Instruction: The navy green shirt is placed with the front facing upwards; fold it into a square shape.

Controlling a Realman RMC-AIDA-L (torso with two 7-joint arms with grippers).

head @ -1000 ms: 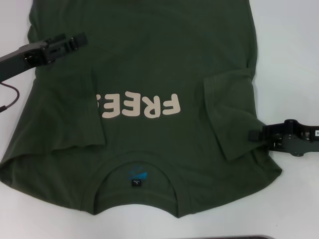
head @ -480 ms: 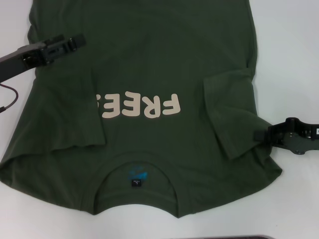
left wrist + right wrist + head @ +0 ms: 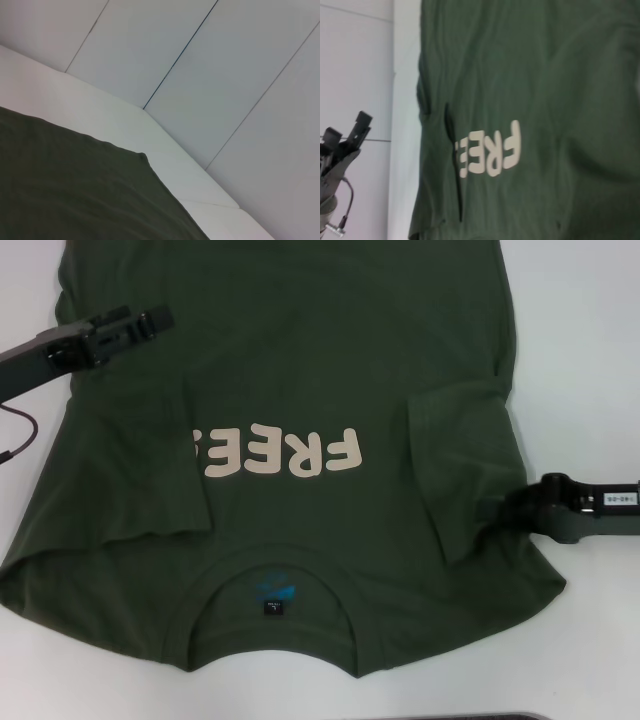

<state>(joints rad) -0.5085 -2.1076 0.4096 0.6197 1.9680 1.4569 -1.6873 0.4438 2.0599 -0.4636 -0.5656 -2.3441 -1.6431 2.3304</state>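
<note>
While reaching in from the right edge, right gripper [image 3: 500, 512] sits low at the folded-in right sleeve [image 3: 455, 470], fingertips sunk against the dark cloth; impossible to tell whether spread or pinching. Left gripper [image 3: 150, 318] hovers over the far left side of the navy green shirt [image 3: 300, 370], prongs wide apart, nothing between them; also visible at a distance in the right wrist view [image 3: 355, 127], off the cloth edge.

Judging by both sleeves already turned inward, left sleeve [image 3: 140, 475] covering the end of the cream FREE lettering [image 3: 285, 453], side-fold step seems in hand. Next move probably calls for a firm pinch on the right side seam near the shoulder, matched by a grip farther up the same edge, then a carry toward the centre line without dragging the body askew.

Lies flat on the white table [image 3: 590, 360], front up. Collar [image 3: 275, 585] with its small black tag [image 3: 271, 608] points toward the robot, hem running away out of view beyond the far edge. Long axis runs near to far, straight ahead of the body.
</note>
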